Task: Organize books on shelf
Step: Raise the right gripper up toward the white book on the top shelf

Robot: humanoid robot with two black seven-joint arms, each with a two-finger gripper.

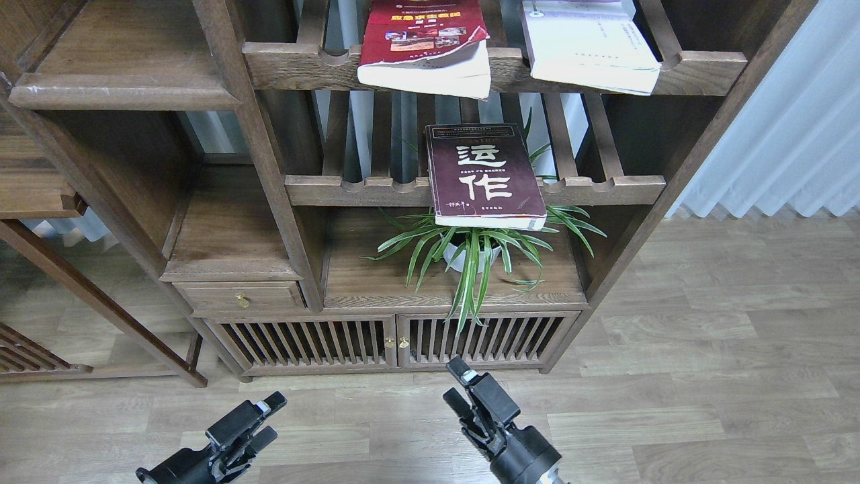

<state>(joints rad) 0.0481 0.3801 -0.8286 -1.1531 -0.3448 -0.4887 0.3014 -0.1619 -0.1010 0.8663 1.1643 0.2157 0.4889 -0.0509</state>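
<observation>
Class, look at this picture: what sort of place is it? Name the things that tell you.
Probably a home study or living room. A dark wooden bookcase holds books, such as the maroon book, and a potted plant; white curtains hang over wood-look flooring.

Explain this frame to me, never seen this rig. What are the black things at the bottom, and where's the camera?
The single view comes from the robot's head, looking down at a wooden cabinet. The black parts are its arms: left end effector, right end effector, both low over the floor, holding nothing. A maroon book lies on a slatted rack above a potted plant. A red book and a white book lie on the rack above. The solid plank shelf is at upper left.
</observation>
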